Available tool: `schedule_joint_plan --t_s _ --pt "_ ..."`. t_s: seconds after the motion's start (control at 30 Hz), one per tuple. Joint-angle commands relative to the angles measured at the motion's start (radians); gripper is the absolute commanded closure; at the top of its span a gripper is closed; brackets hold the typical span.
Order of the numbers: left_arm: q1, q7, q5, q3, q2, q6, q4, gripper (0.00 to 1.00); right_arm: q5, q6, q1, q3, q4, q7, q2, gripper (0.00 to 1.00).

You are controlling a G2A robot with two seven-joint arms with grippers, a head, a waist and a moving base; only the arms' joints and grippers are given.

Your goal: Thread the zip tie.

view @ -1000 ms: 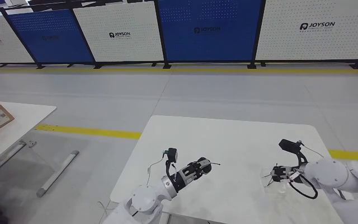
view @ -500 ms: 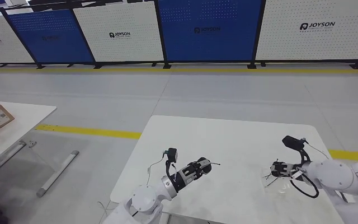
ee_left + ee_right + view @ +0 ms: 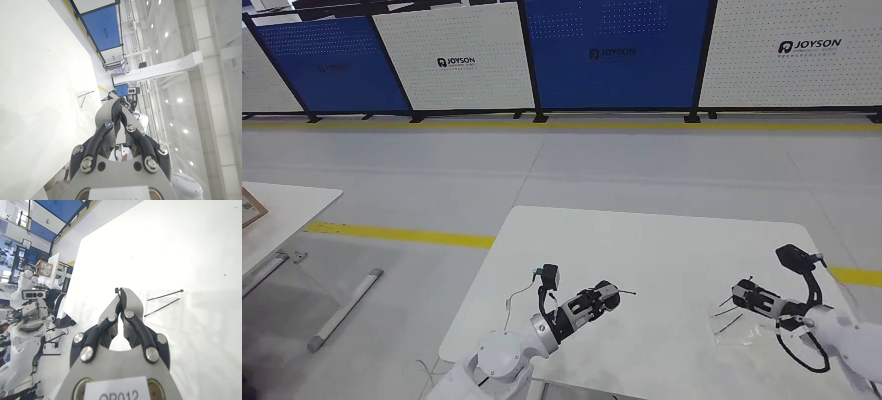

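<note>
My left gripper hangs over the table's near left part, shut on a thin black zip tie that sticks out toward the right. Over the table's right side is my right gripper, shut with the small black head of another zip tie at its fingertips. Two more black zip ties lie on a clear plastic sheet just beside and below the right gripper. The two grippers are well apart.
The white table is bare between the arms and toward its far edge. Its near edge runs close to both arms. A second white table stands off to the left across the floor.
The right gripper has turned and risen off the clear sheet with a zip tie in it. The left arm has stayed still.
</note>
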Motion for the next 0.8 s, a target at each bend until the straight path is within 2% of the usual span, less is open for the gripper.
schedule_joint_plan --t_s 0.0,0.07,0.13,0.2,0.3,0.33,0.4,0.5,0.57,0.77 --pt "0.0 0.0 0.0 0.0 0.0 0.0 0.0 1.0 0.0 0.0 0.0 0.0 0.0 0.0 0.0 1.0" --pt "0.0 0.0 0.0 0.0 0.0 0.0 0.0 1.0 -0.022 -0.009 -0.009 -0.012 -0.006 -0.027 -0.002 1.0" --pt "0.0 0.0 0.0 0.0 0.0 0.0 0.0 1.0 -0.018 -0.051 -0.023 -0.031 -0.025 -0.07 -0.008 1.0" --pt "0.0 0.0 0.0 0.0 0.0 0.0 0.0 1.0 -0.012 -0.077 -0.042 -0.041 -0.038 -0.158 -0.016 1.0" --pt "0.0 0.0 0.0 0.0 0.0 0.0 0.0 1.0 -0.029 -0.142 -0.096 -0.064 -0.098 -0.306 -0.027 1.0" --pt "0.0 0.0 0.0 0.0 0.0 0.0 0.0 1.0 -0.045 -0.141 -0.112 -0.071 -0.111 -0.352 -0.03 1.0" --pt "0.0 0.0 0.0 0.0 0.0 0.0 0.0 1.0 -0.043 -0.173 -0.137 -0.093 -0.136 -0.4 -0.037 1.0" --pt "0.0 0.0 0.0 0.0 0.0 0.0 0.0 1.0 -0.054 -0.17 -0.142 -0.122 -0.127 -0.458 -0.048 1.0" --pt "0.0 0.0 0.0 0.0 0.0 0.0 0.0 1.0 -0.037 -0.127 -0.11 -0.161 -0.095 -0.445 -0.061 1.0" --pt "0.0 0.0 0.0 0.0 0.0 0.0 0.0 1.0 -0.026 -0.129 -0.104 -0.165 -0.09 -0.436 -0.063 1.0"
